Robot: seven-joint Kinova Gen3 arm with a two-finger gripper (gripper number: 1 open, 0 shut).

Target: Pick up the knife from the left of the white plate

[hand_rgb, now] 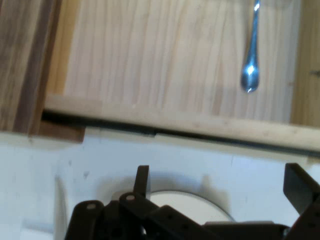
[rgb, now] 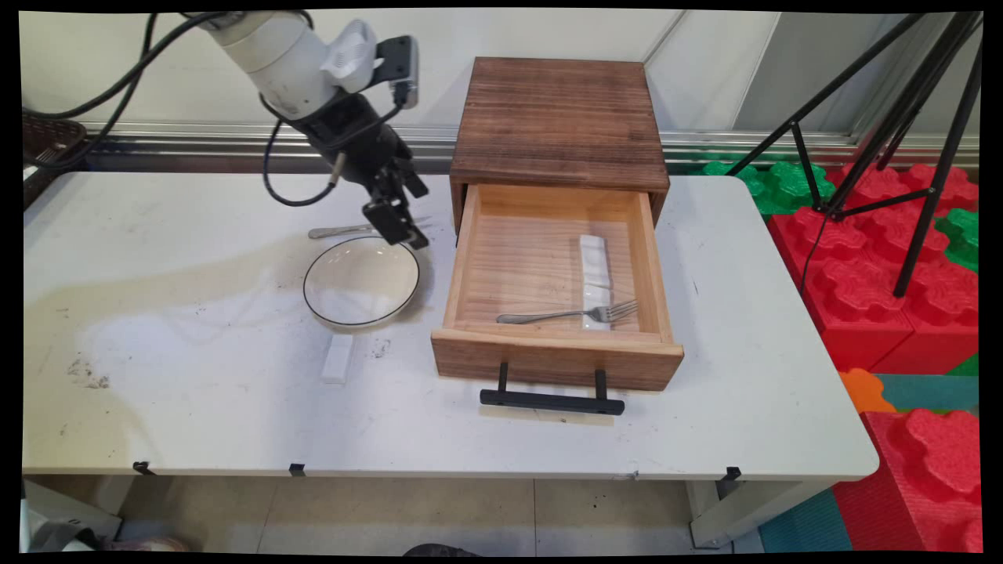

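Note:
My black gripper [rgb: 402,219] hangs open just above the far right rim of a white plate with a dark edge [rgb: 361,280]. Nothing is between its fingers. A metal utensil [rgb: 343,230] lies on the table right behind the plate, partly hidden by the gripper. In the hand view the gripper [hand_rgb: 218,175] stands wide over the plate [hand_rgb: 192,206], facing the side wall of the open wooden drawer [hand_rgb: 175,122]. A fork handle [hand_rgb: 251,65] shows inside. The drawer [rgb: 548,356] holds a fork [rgb: 568,315] lying across a white rest [rgb: 595,270].
The drawer is pulled out of a dark wooden cabinet [rgb: 558,117], its black handle [rgb: 552,401] toward the near edge. A small white block [rgb: 338,358] lies in front of the plate. A black tripod [rgb: 901,117] and foam blocks [rgb: 885,258] stand off the table's right.

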